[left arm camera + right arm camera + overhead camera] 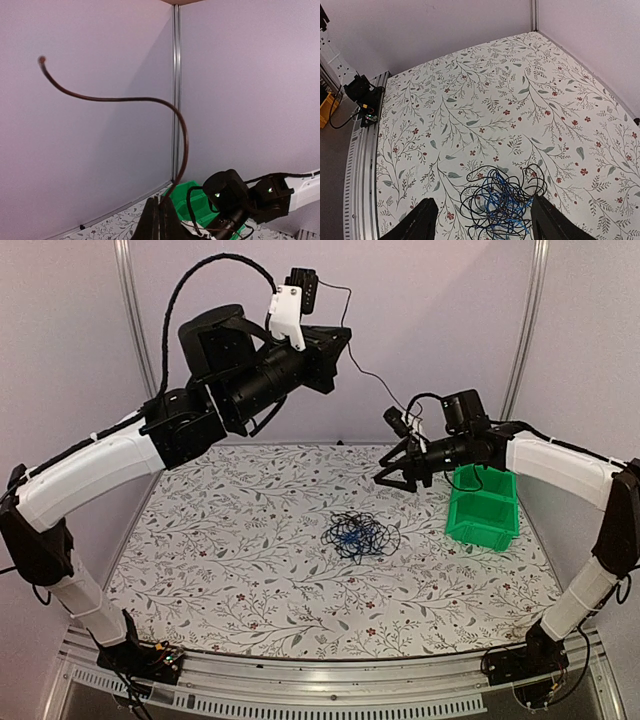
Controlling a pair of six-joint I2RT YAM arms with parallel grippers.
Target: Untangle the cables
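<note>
One loose cable (125, 99), dark and thin, stands up out of the left claw (159, 210) in the left wrist view. The claw's fingers are pressed together partway along it. From there the cable rises, bends over to the left and ends free in the air in front of the wall. Low on the right are a green bin (192, 197) and the dark wrist of the right arm (232, 195), with a strip of flowered bench (112, 229) along the bottom edge.

In the right wrist view the right claw (487, 222) is spread wide and grips nothing, its fingers (422, 222) showing at the lower edge. Between them, down on the bench (470, 100), lies the tangle of cables (500, 202): black loops with a bright blue one wound through the middle.

In the top view the tangle of cables (360, 535) lies a little right of the middle of the bench (230, 540), left of the green bin (482, 508) and apart from it. The right claw (398, 477) hangs in the air beyond the tangle, near the bin's far left corner, its fingers apart. The left claw (345, 343) is high above the far side of the bench, pointing right.
</note>
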